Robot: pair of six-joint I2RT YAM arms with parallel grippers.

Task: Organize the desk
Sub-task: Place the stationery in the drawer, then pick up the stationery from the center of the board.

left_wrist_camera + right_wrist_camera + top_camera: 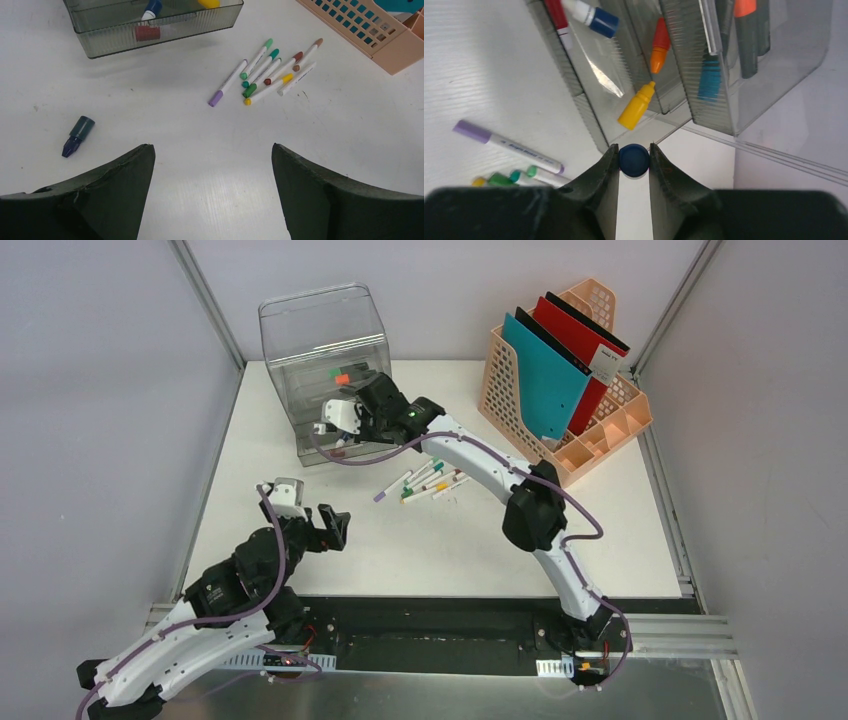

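The desk (600, 550) fills the space between the grey walls, and the tidying looks to be partly done. A clear organizer (325, 340) stands at the far left. Its stepped trays already hold several things: a yellow bottle (636, 106), an orange marker (659, 45), a blue-capped pen (596, 17) and some darker pens further back. The right gripper (633, 156) reaches over the organizer's near edge. Its jaws pinch a small round blue piece (633, 161), seen end-on, so I cannot tell whether it is a cap or a whole marker. It seems about to go into a tray. The left gripper (211, 147) hangs well above the near left of the desk with its jaws spread wide and nothing between them. A good deal is left to sort. A handful of loose markers (270, 72) lies in a fan mid-desk, just in front of the organizer, with a purple one (228, 83) at the left of the pile. A dark stub (77, 135), perhaps a cap, lies alone well to the left of them. The peach file rack (610, 430) at the far right holds its folders (545, 375) upright and seems to need nothing more. By my reckoning the job is less than half finished, since most of the pens remain on the bare top.
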